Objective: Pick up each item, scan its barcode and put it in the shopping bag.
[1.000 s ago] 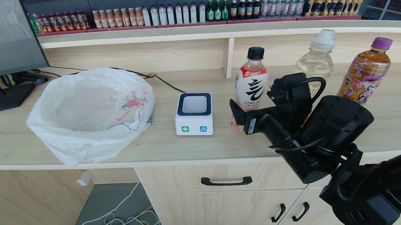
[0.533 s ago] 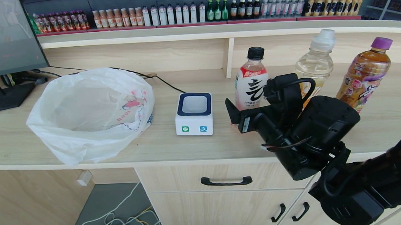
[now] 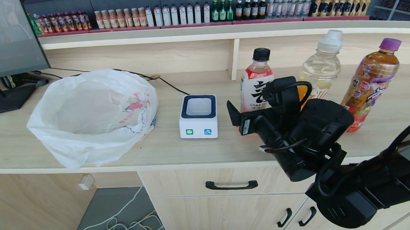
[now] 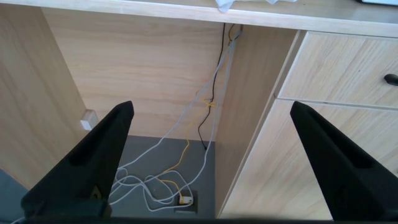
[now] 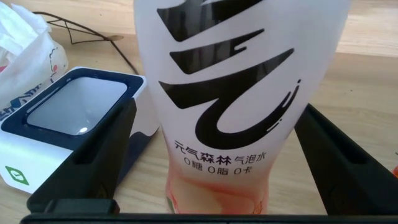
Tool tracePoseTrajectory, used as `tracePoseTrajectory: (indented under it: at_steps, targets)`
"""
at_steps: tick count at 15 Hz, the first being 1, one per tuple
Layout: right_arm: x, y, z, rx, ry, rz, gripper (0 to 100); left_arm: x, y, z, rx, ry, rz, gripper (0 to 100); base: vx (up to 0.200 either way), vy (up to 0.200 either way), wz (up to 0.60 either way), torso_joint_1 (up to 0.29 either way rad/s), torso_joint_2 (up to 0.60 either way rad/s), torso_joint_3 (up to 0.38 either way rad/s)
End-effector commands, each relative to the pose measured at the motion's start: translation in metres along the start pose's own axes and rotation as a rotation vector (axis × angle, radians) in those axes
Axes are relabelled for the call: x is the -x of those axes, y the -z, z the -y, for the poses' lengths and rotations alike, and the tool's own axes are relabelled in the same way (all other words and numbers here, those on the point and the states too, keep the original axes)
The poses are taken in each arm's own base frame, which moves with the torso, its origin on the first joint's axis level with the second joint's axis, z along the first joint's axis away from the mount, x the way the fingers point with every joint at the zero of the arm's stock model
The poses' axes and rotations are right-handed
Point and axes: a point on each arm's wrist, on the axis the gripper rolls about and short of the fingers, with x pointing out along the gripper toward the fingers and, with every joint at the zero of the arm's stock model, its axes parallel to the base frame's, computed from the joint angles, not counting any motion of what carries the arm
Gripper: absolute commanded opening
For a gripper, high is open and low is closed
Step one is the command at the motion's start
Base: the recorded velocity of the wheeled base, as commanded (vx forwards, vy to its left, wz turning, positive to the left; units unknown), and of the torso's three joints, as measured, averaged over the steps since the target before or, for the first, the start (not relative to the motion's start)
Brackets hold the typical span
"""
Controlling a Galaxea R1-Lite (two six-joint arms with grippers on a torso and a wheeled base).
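The black-capped bottle (image 3: 257, 80) with the white label stands upright on the desk (image 3: 192, 150), right of centre in the head view and just right of the white barcode scanner (image 3: 198, 117). Your right gripper (image 5: 216, 124) is at the bottle with its fingers (image 5: 81, 168) spread wide, one on each side of the lower body. You cannot tell whether they touch it.

Further right in the frame stand a clear bottle (image 3: 322, 66) with a white cap and an amber bottle (image 3: 371, 76) with a purple cap, both upright. The shopping bag (image 3: 91, 116) sits open on the desk, left of the scanner.

Your left gripper (image 4: 211, 118) hangs low in front of the desk's open bay. Its fingers are wide apart with nothing between them, and they face the cables (image 4: 168, 180) on the floor.
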Motion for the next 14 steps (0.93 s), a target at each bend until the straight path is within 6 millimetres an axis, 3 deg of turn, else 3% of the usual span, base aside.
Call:
tracePoseTrajectory:
  at_steps: [1, 8, 9, 14]
  targets:
    - [-0.0005, 0.0011, -0.0006, 0.001, 0.000, -0.002, 100, 0.0000, 0.0000, 0.0000, 0.000, 0.000, 0.000, 100, 0.000, 0.000, 0.00, 0.000, 0.00, 0.000]
    - [-0.0048, 0.0028, -0.0031, -0.001, 0.001, 0.002, 100, 0.0000, 0.0000, 0.0000, 0.000, 0.000, 0.000, 100, 0.000, 0.000, 0.00, 0.000, 0.00, 0.000]
    - [-0.0053, 0.0041, -0.0036, -0.002, -0.001, 0.001, 0, 0.0000, 0.0000, 0.0000, 0.000, 0.000, 0.000, 100, 0.000, 0.000, 0.00, 0.000, 0.00, 0.000]
    - [-0.0052, 0.0040, -0.0041, -0.004, -0.002, 0.005, 0, 0.0000, 0.0000, 0.0000, 0.000, 0.000, 0.000, 100, 0.000, 0.000, 0.00, 0.000, 0.00, 0.000]
